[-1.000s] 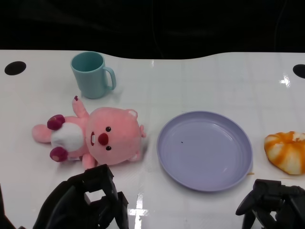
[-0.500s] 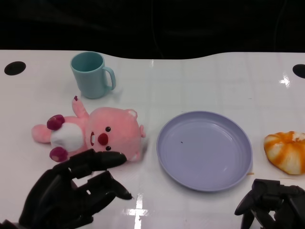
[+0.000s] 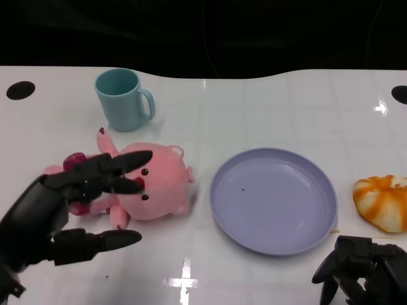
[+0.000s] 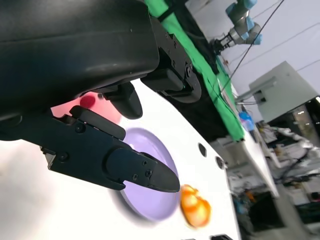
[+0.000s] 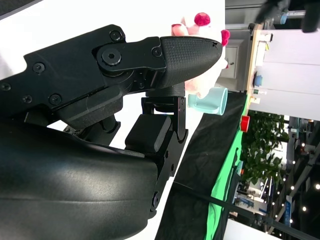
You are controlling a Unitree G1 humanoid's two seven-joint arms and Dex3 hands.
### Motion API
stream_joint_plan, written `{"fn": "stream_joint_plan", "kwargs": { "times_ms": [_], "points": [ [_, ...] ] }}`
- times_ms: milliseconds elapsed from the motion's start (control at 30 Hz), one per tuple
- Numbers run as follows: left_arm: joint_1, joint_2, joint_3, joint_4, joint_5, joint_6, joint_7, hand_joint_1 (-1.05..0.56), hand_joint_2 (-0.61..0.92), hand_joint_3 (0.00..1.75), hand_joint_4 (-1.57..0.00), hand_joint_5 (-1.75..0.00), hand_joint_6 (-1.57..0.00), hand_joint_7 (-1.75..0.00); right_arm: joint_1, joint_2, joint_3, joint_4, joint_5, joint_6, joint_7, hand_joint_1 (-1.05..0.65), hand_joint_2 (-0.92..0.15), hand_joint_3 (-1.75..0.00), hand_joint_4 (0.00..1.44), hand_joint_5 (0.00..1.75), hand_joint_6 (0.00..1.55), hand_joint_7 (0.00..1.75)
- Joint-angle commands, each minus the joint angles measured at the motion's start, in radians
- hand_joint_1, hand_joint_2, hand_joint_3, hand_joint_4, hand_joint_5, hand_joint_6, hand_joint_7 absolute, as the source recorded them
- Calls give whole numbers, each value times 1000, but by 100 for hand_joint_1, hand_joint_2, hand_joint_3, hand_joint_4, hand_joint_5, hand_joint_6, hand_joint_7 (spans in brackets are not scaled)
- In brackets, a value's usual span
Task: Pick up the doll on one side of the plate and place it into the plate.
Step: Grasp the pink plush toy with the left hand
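Pink plush doll (image 3: 137, 181) lying on its back on white table (image 3: 267, 108), just left of lavender plate (image 3: 273, 200), close to rim but apart. Left hand (image 3: 60, 206) hovering above doll's body w/ fingers (image 3: 114, 166) spread wide, thumb underneath, nothing held. Right hand (image 3: 362, 270) low near table edge, fingers curled in, empty.

Risks, as judged: soft stuffing likely to compress & slip if grip lands only on a limb; head-heavy shape could swing or roll off plate's shallow rim on release; teal mug (image 3: 124, 98) behind doll could get knocked on a high approach.

Plate smooth, round, glossy plastic. Orange-white bun-like item (image 3: 381, 202) right of plate. Table glossy, reflective
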Motion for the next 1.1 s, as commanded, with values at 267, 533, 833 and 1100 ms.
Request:
{"fn": "stream_joint_plan", "kwargs": {
  "times_ms": [267,533,833,1100],
  "points": [
    [-33,139,-23,-116,386,47,121,-63,89,0,-2,-48,-30,0,9,-12,-11,-14,10,12,-7,-95,-92,-38,102,136,100,104],
    [-94,187,-115,-106,771,98,210,-65,89,0,0,-29,-26,-1,8,-10,-12,-10,6,-2,-10,-95,-92,-39,102,137,100,105],
    [-170,184,-219,-46,1030,195,235,-68,89,1,0,-25,-22,0,11,-10,-11,-16,11,6,-9,-96,-92,-39,102,138,100,106],
    [-316,155,-350,144,1192,323,199,-75,91,0,0,-26,-18,0,13,-11,-11,-17,6,2,-13,-96,-92,-39,102,138,99,106]
  ]
}}
